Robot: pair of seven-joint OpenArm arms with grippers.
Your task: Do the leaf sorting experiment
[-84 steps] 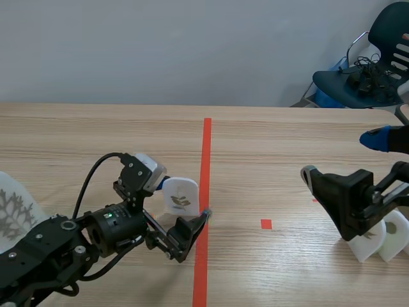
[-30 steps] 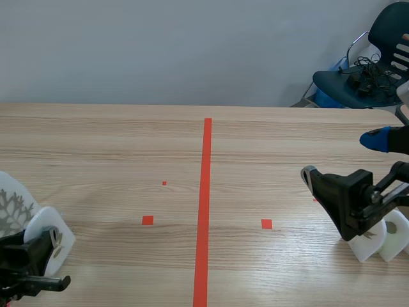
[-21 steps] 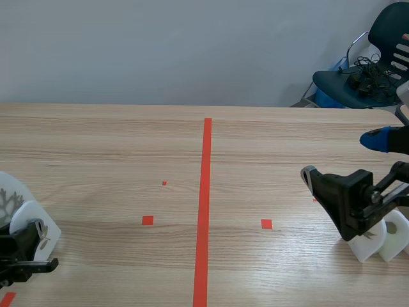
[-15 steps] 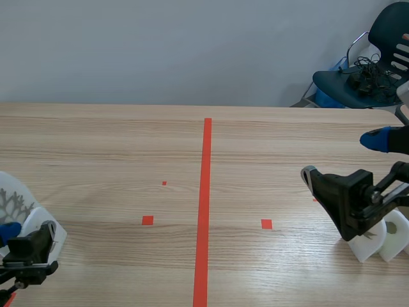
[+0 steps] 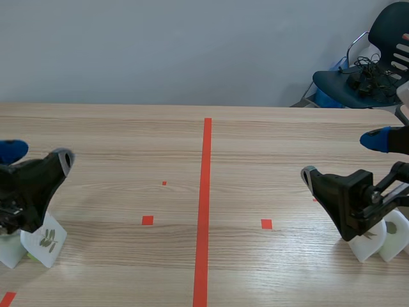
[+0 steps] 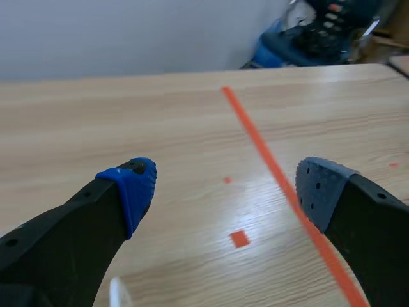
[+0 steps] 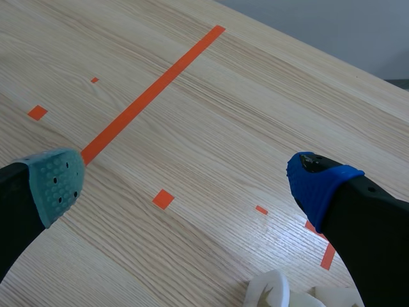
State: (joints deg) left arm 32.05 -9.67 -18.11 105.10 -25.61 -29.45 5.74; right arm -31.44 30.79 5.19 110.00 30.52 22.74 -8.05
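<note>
Two white leaf cards stand at the table's left front: one with a green-brown leaf print (image 5: 47, 239) and another (image 5: 9, 251) right beside it. My left gripper (image 5: 38, 153) hangs open just above them, holding nothing; in the left wrist view (image 6: 227, 192) only a sliver of a card's top (image 6: 118, 293) shows under it. Over at the right front, at least three more white cards (image 5: 370, 244) (image 5: 397, 231) stand under my open, empty right gripper (image 5: 343, 155). Their tops (image 7: 271, 291) peek in below that gripper (image 7: 188, 182) in the right wrist view.
A long orange-red tape line (image 5: 204, 204) runs down the table's middle, with small tape squares (image 5: 147, 220) (image 5: 266, 224) on either side. A dark chair with cables (image 5: 364, 70) stands beyond the table's far right corner.
The left arm carried the leaf card from beside the centre line to the left front, set it by the other card, then opened and rose. The right arm stayed still.
</note>
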